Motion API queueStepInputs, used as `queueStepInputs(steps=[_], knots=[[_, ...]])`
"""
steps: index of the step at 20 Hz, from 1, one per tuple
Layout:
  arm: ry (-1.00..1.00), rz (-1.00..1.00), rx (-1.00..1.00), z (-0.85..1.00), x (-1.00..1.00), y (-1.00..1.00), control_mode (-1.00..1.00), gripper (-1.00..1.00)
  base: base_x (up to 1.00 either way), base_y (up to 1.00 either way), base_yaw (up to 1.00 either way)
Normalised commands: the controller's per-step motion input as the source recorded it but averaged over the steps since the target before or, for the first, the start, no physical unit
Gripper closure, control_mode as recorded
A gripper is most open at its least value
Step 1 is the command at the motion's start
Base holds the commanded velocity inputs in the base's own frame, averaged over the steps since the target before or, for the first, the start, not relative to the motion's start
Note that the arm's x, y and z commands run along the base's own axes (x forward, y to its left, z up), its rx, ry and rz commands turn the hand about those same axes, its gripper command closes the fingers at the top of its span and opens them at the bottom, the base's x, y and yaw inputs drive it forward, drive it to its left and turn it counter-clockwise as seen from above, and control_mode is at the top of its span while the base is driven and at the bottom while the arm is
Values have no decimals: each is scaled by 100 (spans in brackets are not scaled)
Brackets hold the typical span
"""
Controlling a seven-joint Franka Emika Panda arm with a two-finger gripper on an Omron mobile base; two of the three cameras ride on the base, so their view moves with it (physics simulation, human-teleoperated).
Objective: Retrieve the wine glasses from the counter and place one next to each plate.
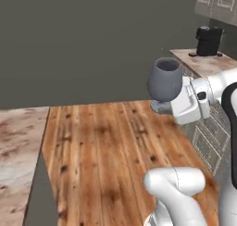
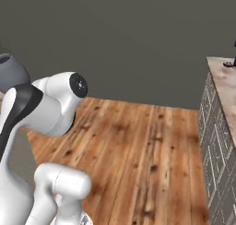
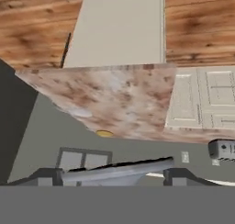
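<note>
The gripper point(image 1: 163, 105) is closed on a blue-grey wine glass point(image 1: 165, 80), held upright in the air over the wooden floor point(image 1: 106, 151). In the left base view the whole goblet shows: rounded bowl above, foot pinched at the white hand. The right base view catches just a sliver of the glass point(image 2: 10, 72) at its left edge, behind the arm's big white joint. In the hand view the glass's foot point(image 3: 120, 170) lies as a grey wedge between the two dark fingertips point(image 3: 46, 176), with a marble-topped table point(image 3: 114, 99) and cream panelled cabinets point(image 3: 202, 99) beyond. The arm bends sharply, the hand pointing sideways. Behind the gripper, on another marble table point(image 1: 203, 60), stands a black coffee machine point(image 1: 209, 40).
</note>
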Motion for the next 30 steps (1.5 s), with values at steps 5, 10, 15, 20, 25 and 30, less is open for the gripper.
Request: queueStepInputs(steps=[5, 10, 15, 20, 25, 30], knots=[[0, 0, 0, 0, 0, 0, 100, 100, 100, -52, 69], [0, 0, 0, 0, 0, 0, 100, 100, 94, -63, 65], [0, 0, 0, 0, 0, 0, 100, 100, 81, -69, 62], [0, 0, 0, 0, 0, 0, 100, 100, 59, -61, 67], [0, 0, 0, 0, 0, 0, 100, 100, 4, -37, 89], [0, 0, 0, 0, 0, 0, 100, 100, -16, -35, 92]])
